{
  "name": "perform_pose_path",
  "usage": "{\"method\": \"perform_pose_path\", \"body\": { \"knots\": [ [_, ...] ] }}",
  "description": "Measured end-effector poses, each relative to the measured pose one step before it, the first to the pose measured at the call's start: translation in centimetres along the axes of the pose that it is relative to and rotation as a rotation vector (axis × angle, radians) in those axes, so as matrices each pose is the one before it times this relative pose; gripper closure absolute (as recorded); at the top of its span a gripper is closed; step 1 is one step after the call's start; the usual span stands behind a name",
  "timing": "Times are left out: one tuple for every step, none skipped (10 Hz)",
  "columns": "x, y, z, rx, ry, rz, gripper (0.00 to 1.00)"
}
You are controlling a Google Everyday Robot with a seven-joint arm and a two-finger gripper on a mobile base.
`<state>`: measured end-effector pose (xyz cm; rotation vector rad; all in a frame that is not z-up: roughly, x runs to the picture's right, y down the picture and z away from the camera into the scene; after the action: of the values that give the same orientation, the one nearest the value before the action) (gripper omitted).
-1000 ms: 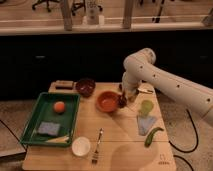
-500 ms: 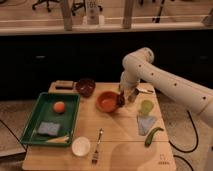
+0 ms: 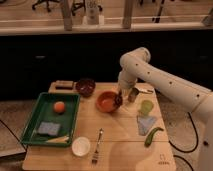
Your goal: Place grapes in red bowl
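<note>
The red bowl (image 3: 106, 102) sits near the middle of the wooden table (image 3: 120, 150). My gripper (image 3: 120, 96) hangs at the bowl's right rim, reached down from the white arm (image 3: 150, 75) on the right. A dark knobbly clump, the grapes (image 3: 119, 100), shows right under the gripper over the rim, with the gripper shut on it. Whether the grapes touch the bowl cannot be told.
A dark maroon bowl (image 3: 85, 86) and a brown block (image 3: 64, 84) stand at the back left. A green tray (image 3: 35, 120) holds an orange (image 3: 60, 106) and a blue sponge (image 3: 48, 128). White bowl (image 3: 81, 146), fork (image 3: 97, 145), green cup (image 3: 145, 107), blue cloth (image 3: 145, 124), green vegetable (image 3: 152, 136), small can (image 3: 133, 94).
The gripper with the dark clump has shifted slightly left, toward the red bowl's inside. Everything else on the table stays put.
</note>
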<state>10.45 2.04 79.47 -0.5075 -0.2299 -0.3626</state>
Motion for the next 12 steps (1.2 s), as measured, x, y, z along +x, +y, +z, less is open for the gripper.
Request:
{"method": "perform_pose_path", "body": {
  "knots": [
    [-0.22, -0.307, 0.205, -0.00264, -0.00394, -0.00811, 0.97],
    [-0.117, -0.216, 0.161, -0.0029, -0.00189, -0.00783, 0.97],
    [0.005, -0.129, 0.196, -0.00501, -0.00218, -0.00763, 0.97],
    [0.12, -0.092, 0.113, -0.00286, -0.00114, -0.0032, 0.97],
    [0.042, -0.046, 0.238, -0.00375, -0.00267, -0.00401, 0.97],
    [-0.099, -0.178, 0.338, -0.00314, -0.00449, -0.00675, 0.97],
    [-0.05, -0.207, 0.215, -0.00135, -0.002, -0.00618, 0.97],
    [-0.093, -0.169, 0.177, -0.00176, -0.00202, -0.00548, 0.97],
    [0.026, -0.119, 0.233, -0.00317, -0.00245, -0.00475, 0.97],
    [0.068, -0.038, 0.135, -0.00208, -0.00189, -0.00122, 0.97],
    [0.113, 0.002, 0.413, -0.00317, -0.00279, -0.00126, 0.97],
    [0.085, -0.16, 0.256, -0.00063, -0.00148, -0.00308, 0.97]
  ]
}}
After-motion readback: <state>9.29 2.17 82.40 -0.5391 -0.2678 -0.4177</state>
